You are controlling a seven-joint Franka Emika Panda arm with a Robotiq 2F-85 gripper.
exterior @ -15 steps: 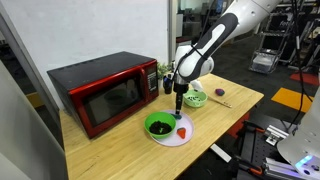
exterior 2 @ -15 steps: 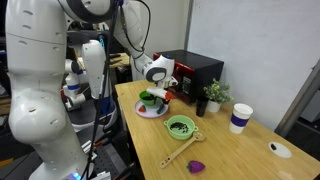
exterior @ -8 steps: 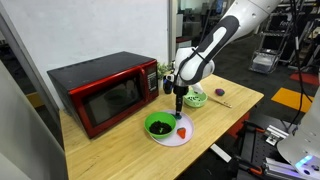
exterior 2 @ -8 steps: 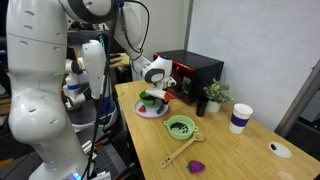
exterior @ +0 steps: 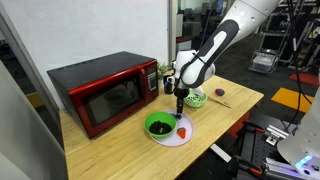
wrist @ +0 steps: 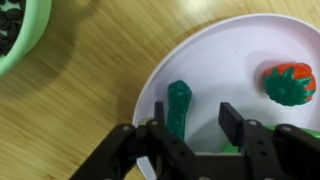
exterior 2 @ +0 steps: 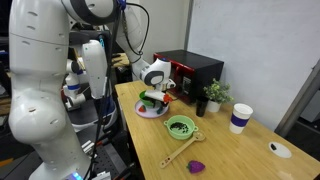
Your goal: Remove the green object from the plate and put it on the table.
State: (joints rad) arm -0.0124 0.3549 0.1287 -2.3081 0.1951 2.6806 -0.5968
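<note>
The green object (wrist: 178,108), a small dark green elongated piece, lies on the white plate (wrist: 235,55) near its left rim. My gripper (wrist: 193,128) is open just above the plate. Its left finger is beside the piece and its right finger is over bare plate. A small red item (wrist: 285,83) lies on the plate to the right. In both exterior views the gripper (exterior: 181,108) (exterior 2: 155,98) hangs over the plate (exterior: 172,140) (exterior 2: 150,113), which stands on the light wood table (exterior: 120,150). The piece itself is small but can be made out there.
A green bowl (exterior: 158,125) sits on the plate. A second green bowl (exterior: 196,98) (exterior 2: 181,127) (wrist: 15,40) stands on the table nearby. A red microwave (exterior: 105,92), a potted plant (exterior 2: 214,95), a cup (exterior 2: 240,118), a wooden spoon (exterior 2: 180,152) and a purple item (exterior 2: 198,166) are around.
The arm has shifted slightly and the gripper has come a little lower over the plate. Nothing has been grasped.
</note>
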